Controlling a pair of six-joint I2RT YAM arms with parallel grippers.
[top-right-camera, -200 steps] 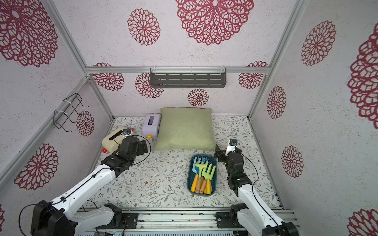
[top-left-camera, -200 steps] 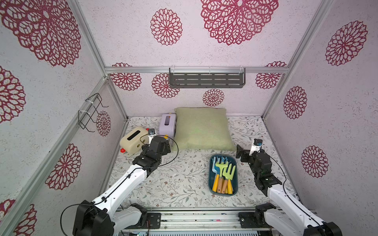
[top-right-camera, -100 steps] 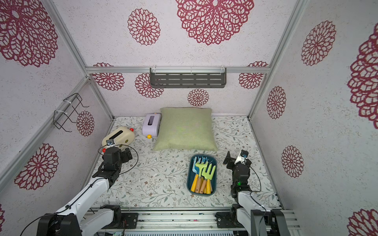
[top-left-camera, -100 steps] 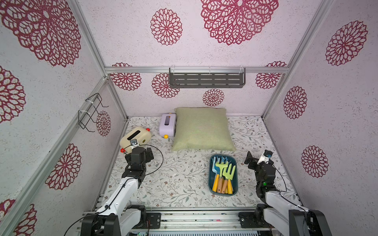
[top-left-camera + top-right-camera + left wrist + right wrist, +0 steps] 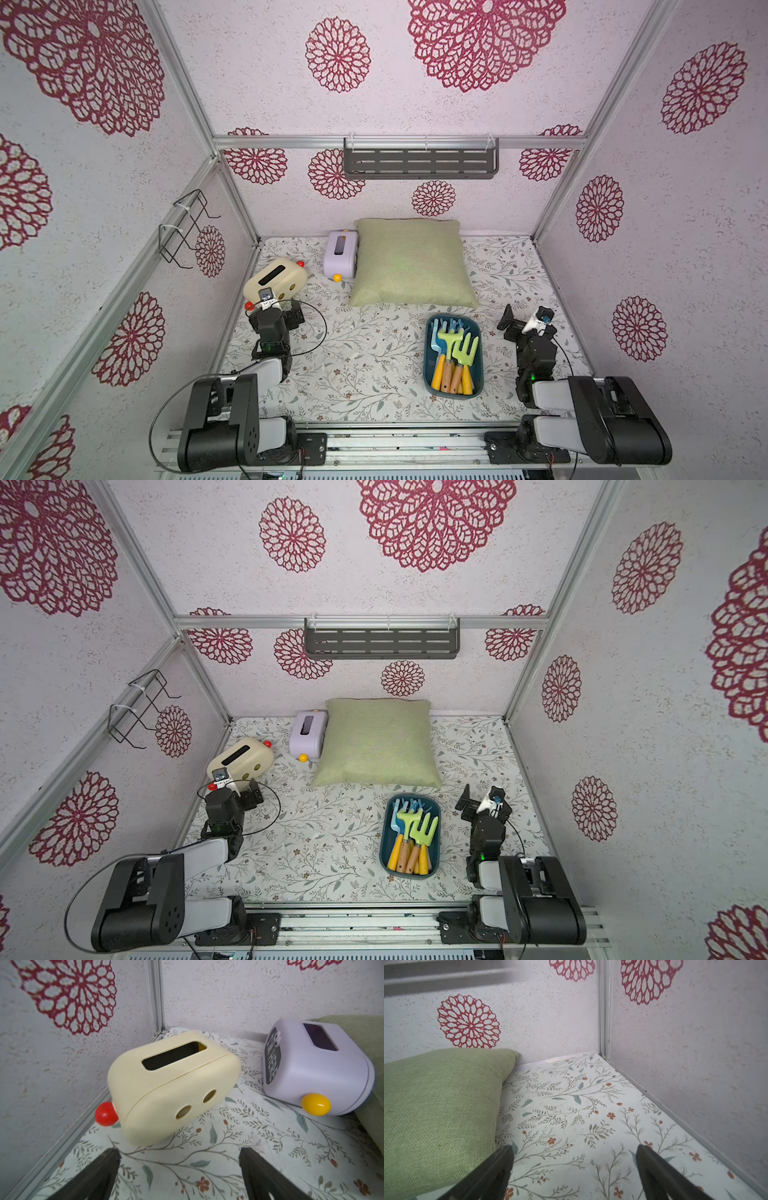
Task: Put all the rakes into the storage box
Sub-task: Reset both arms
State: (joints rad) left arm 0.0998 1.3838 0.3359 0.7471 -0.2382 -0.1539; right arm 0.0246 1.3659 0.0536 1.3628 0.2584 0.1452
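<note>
The dark teal storage box (image 5: pixel 453 395) (image 5: pixel 409 875) sits on the floral mat at front right of centre. Inside it lies the green rake (image 5: pixel 448 334) (image 5: pixel 409 817) with a wooden handle, beside a blue tool and a green fork. My left gripper (image 5: pixel 291 313) (image 5: pixel 178 1159) is open over bare mat near the left wall, pointing at a cream box (image 5: pixel 172 1084). To the right of the storage box, my right gripper (image 5: pixel 523 319) (image 5: pixel 574 1153) is open and holds nothing. Neither wrist view shows the storage box or the rake.
A green pillow (image 5: pixel 411 262) (image 5: pixel 438 1105) lies at the back centre, with a lilac box (image 5: pixel 341 253) (image 5: pixel 318 1066) at its left. A grey slotted shelf (image 5: pixel 419 160) hangs on the back wall and a wire rack (image 5: pixel 187 226) on the left wall.
Both arms have folded back toward the front rail. The left gripper left the area by the pillow for the left wall; the right gripper drew back from the box's far corner.
</note>
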